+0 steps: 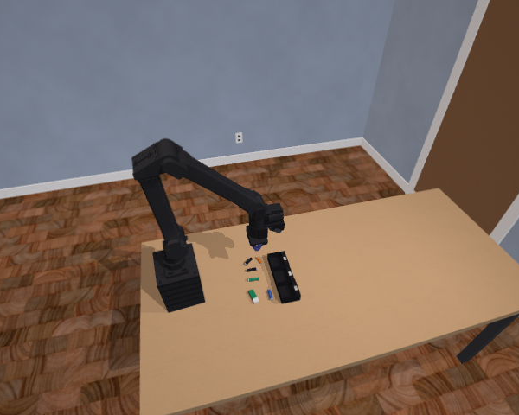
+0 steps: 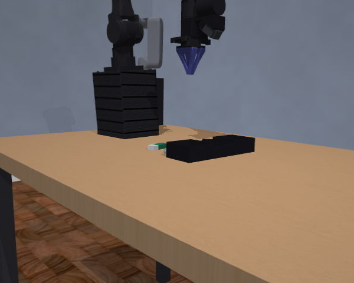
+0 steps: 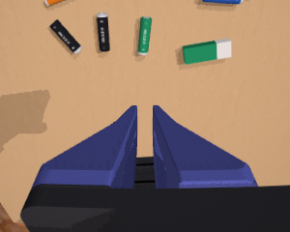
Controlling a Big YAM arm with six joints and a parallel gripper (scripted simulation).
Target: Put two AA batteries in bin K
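My gripper [image 1: 257, 248] [image 2: 190, 73] [image 3: 145, 114] is shut with nothing between its fingers, high above the table. Below lie a slanted black battery [image 1: 248, 261] [image 3: 66, 37], another black battery [image 1: 251, 270] [image 3: 103, 33] and a green battery [image 1: 253, 279] [image 3: 145, 36]. An orange battery [image 1: 258, 259] [image 3: 55, 2] and a blue battery [image 1: 270, 295] [image 3: 222, 1] are cut by the wrist view's top edge. The joined black bins [image 1: 291, 299] [image 2: 219, 150] stand on the table. Their white labels are too small to read, and their insides are too dark to judge.
A green and white eraser [image 1: 253, 295] [image 2: 161, 145] [image 3: 207, 51] lies near the green and blue batteries. The arm's black base [image 1: 182, 290] [image 2: 125, 106] stands at the table's left end. The bins' low walls stand close beside the blue battery.
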